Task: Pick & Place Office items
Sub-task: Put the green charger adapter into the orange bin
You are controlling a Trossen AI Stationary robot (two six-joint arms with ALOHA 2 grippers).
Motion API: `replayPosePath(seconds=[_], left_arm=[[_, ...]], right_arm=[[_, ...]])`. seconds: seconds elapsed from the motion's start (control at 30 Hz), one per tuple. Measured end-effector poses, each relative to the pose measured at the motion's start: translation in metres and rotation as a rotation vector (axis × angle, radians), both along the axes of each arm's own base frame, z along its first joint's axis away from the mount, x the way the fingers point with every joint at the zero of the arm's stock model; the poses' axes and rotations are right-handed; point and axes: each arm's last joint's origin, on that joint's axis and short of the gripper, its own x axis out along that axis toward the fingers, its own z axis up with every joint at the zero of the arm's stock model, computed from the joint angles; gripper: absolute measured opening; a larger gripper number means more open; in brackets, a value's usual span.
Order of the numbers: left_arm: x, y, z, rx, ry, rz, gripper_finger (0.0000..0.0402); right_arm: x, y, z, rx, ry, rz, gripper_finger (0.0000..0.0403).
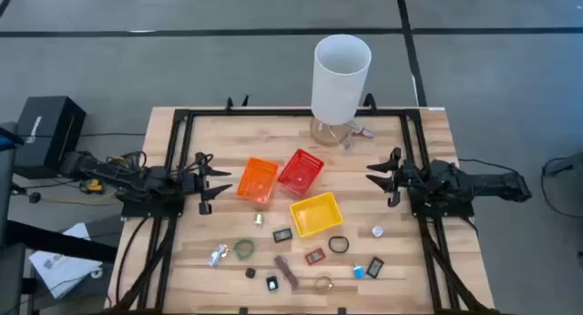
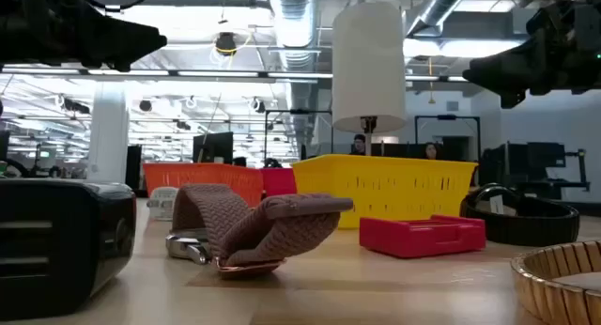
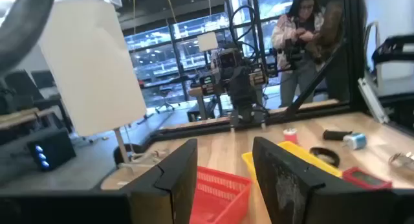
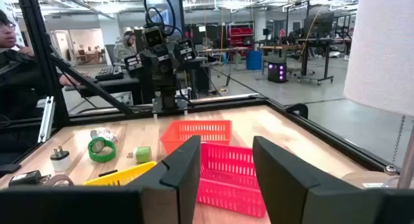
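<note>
While both my arms hang above the table's two sides, my left gripper (image 1: 221, 183) sits spread apart with nothing between its fingers (image 3: 169, 179), pointing inward at the orange basket (image 1: 258, 180) just beside it. My right gripper (image 1: 375, 174) mirrors it on the opposite side — fingers (image 4: 183, 164) parted, empty, aimed across at the red basket (image 1: 301, 171).

Between my two pincers the three mesh baskets cluster: orange and red side by side, the yellow basket (image 1: 315, 214) just in front of them. Behind them, at the far edge, stands the tall white cylinder (image 1: 340, 76).

All the office items lie on the wooden table (image 1: 182, 260), in front of the baskets and apart from both grippers. On my left side I see a silvery clip (image 1: 218, 254) with a green ring (image 1: 243, 249) just beside it, and a small pale piece (image 1: 259, 220) nearer the orange basket. Toward the middle lie a small black block (image 1: 282, 234), a red block (image 1: 314, 256), a brown strip (image 1: 286, 269), two more tiny black pieces (image 1: 271, 282) and a gold ring (image 1: 323, 282) near the front edge. On my right side — a black ring (image 1: 339, 244), a blue block (image 1: 359, 270), another black block (image 1: 374, 268) and a small white round thing (image 1: 377, 231).

From table height, the brown strip (image 2: 254, 226) curls up in front of the yellow basket (image 2: 385, 186), with the red block (image 2: 421, 234) beside it.
</note>
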Motion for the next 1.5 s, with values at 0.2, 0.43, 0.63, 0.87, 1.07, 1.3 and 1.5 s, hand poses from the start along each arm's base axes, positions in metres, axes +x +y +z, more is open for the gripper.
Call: replayPosePath(seconds=[0.2, 0.43, 0.63, 0.87, 1.07, 1.3, 1.5], left_arm=[[0.000, 0.000, 0.000, -0.157, -0.022, -0.022, 0.0144], [0.000, 0.000, 0.001, -0.345, -0.056, -0.049, 0.0144], [-0.001, -0.001, 0.004, -0.349, -0.085, -0.091, 0.0144], [0.005, -0.003, 0.008, -0.365, -0.044, -0.095, 0.0144], [0.032, -0.014, 0.028, -0.332, 0.107, -0.100, 0.0144], [0.083, -0.030, 0.059, -0.278, 0.370, -0.061, 0.0144], [0.113, -0.039, 0.078, -0.298, 0.513, -0.054, 0.0144]], right_arm=[[0.000, 0.000, 0.001, 0.000, -0.007, -0.001, 0.0134], [0.000, 0.000, 0.002, 0.000, -0.017, -0.001, 0.0134], [0.000, 0.001, 0.000, -0.002, 0.002, 0.009, 0.0134], [0.000, 0.001, 0.000, -0.003, 0.001, 0.010, 0.0134], [0.000, 0.001, 0.000, -0.003, 0.001, 0.007, 0.0134], [0.000, 0.001, 0.000, -0.003, 0.001, 0.005, 0.0134], [0.000, 0.001, 0.000, -0.003, 0.000, 0.005, 0.0134]])
